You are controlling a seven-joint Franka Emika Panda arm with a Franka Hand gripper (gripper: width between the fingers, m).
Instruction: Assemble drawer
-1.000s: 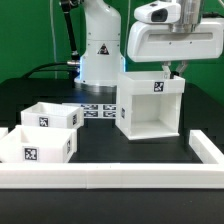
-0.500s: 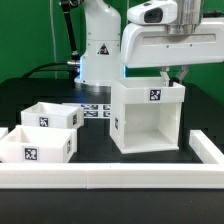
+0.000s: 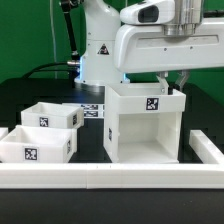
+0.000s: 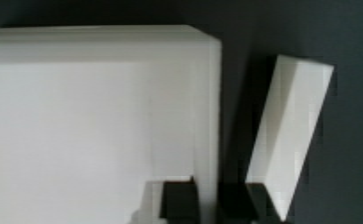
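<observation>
Worktop (image 3: 25, 100) with the open case (image 3: 145, 130) at the exterior view's right, just behind the rail (image 3: 100, 178); two drawers (image 3: 38, 148) at that view's left. Jaws clenched on the case's top corner: so off-centre a hold could let it twist against the rail.

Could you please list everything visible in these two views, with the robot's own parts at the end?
drawer housing: one, white, tagged, open-fronted, on the exterior view's right.
drawer boxes: two, white, tagged, on the exterior view's left, one behind the other.
rail: one, white, edging the table's front and sides.
marker board: one, white with tags, behind the housing, mostly hidden.
table: one, black.
arm: one, white, base at the back.
gripper: one, light grey fingers, closed on the housing's top wall.
</observation>
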